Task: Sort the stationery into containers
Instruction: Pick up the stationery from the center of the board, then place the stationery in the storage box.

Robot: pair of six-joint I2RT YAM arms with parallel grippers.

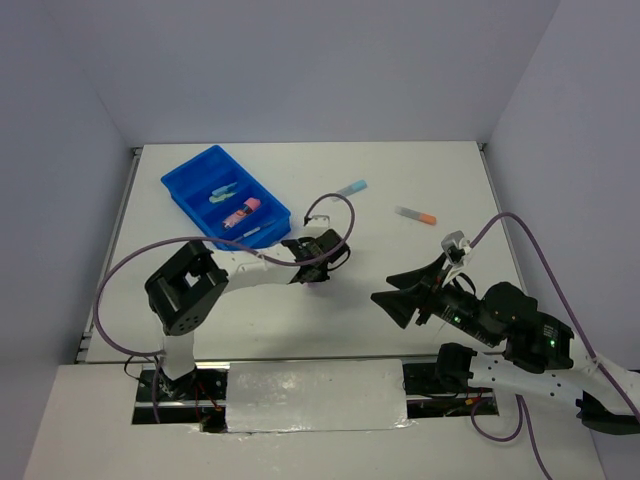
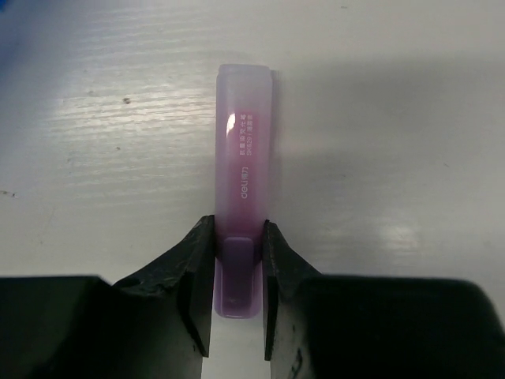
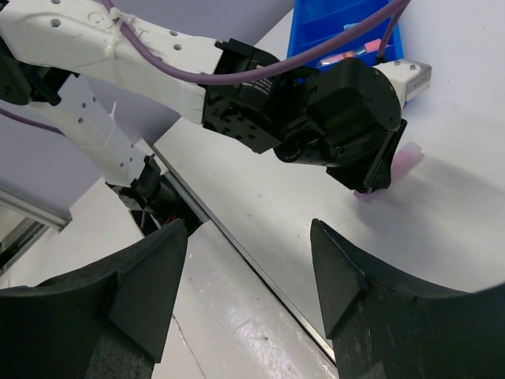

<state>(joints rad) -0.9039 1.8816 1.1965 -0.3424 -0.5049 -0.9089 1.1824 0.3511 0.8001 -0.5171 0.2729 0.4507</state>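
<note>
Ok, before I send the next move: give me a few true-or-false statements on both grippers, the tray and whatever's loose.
1. The left gripper is shut on the purple stick. True.
2. The right gripper holds a pen. False: it is open and holds nothing.
3. The blue tray holds nothing. False: a pink item and a green item lie in it.
4. A light-blue stick and an orange-tipped stick lie loose on the table. True.
5. The purple stick is in the tray. False: it is over the table, outside the tray.
</note>
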